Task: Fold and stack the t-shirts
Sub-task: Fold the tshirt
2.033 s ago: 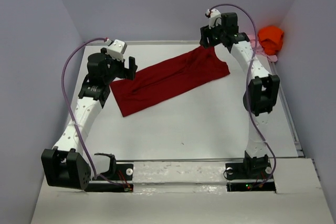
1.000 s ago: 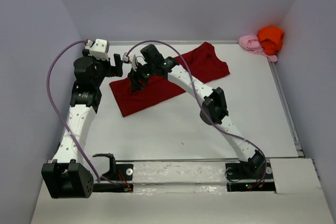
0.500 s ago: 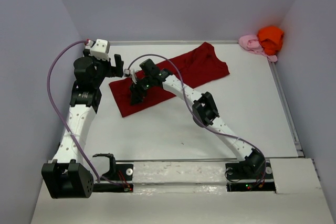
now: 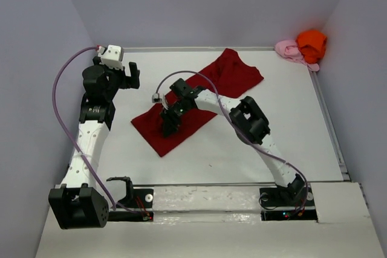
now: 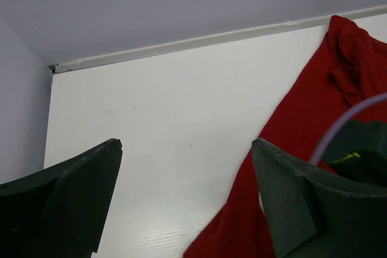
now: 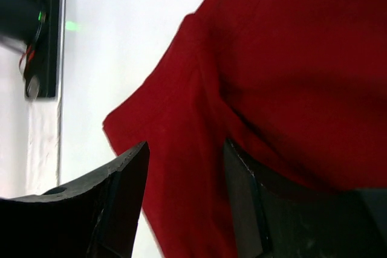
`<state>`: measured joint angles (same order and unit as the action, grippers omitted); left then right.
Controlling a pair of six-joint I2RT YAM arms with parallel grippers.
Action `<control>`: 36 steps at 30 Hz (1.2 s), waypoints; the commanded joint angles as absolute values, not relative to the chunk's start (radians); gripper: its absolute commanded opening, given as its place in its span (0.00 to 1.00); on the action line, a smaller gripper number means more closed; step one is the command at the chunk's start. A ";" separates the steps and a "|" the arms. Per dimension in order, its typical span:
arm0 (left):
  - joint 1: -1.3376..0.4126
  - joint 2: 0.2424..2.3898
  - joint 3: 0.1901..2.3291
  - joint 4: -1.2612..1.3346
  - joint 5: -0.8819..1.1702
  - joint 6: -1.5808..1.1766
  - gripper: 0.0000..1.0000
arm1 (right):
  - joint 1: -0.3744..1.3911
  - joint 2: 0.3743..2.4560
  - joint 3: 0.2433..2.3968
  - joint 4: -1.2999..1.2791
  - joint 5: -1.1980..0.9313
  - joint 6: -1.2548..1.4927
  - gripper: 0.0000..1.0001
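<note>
Top external view: we see the dark red t-shirt (image 4: 233, 75) spread as a long diagonal band on the white table (image 4: 254, 155). The right gripper (image 4: 168, 126) is set down on its near-left end. From that gripper the cloth runs away toward the far right, where it widens and lies a little rumpled.

In the right wrist view its two fingers (image 6: 118, 200) stand partly apart, not pressed together. A raised fold of the red cloth lies in the gap between them. The shirt fills the space ahead of the fingers and to their right. Just past the left finger it ends at a corner, with bare table beyond it. A black base plate (image 6: 45, 34) with a green light shows at the far edge of that view.

The left gripper (image 4: 132, 75) hangs to the left of the right one and farther back. It is beside the shirt's left edge and does not touch it. In the left wrist view its jaws are spread wide with nothing between them. Mostly white table shows in the gap, and the red cloth lies off toward the right finger.

The bright orange t-shirt (image 4: 311, 43) and the pale pink t-shirt (image 4: 286, 49) are bunched together in the far right corner. They touch each other and lie well apart from both grippers.
</note>
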<state>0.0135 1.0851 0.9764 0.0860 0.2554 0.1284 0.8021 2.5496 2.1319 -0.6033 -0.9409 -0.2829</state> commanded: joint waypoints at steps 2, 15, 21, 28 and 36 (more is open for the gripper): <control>0.017 1.084 0.988 0.124 0.270 0.126 0.99 | 0.810 2.302 1.711 -0.655 -0.721 -0.370 0.58; 0.018 1.152 1.006 0.106 0.290 0.109 0.99 | 0.646 2.002 1.232 -0.782 -0.502 -0.475 0.57; 0.018 1.160 1.008 0.109 0.299 0.109 0.99 | 0.562 1.913 1.183 -0.894 -0.475 -0.506 0.58; 0.018 1.161 1.003 0.110 0.322 0.103 0.99 | 0.561 1.916 1.353 -0.931 -0.561 -0.451 0.58; 0.018 1.154 1.006 0.107 0.337 0.100 0.99 | 0.532 1.917 1.794 -0.913 -0.488 -0.388 0.59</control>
<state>0.0147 1.1736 0.9764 0.0772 0.3138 0.1116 0.5575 1.9446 1.6104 -0.9524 -0.5442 -0.4316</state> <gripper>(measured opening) 0.989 0.583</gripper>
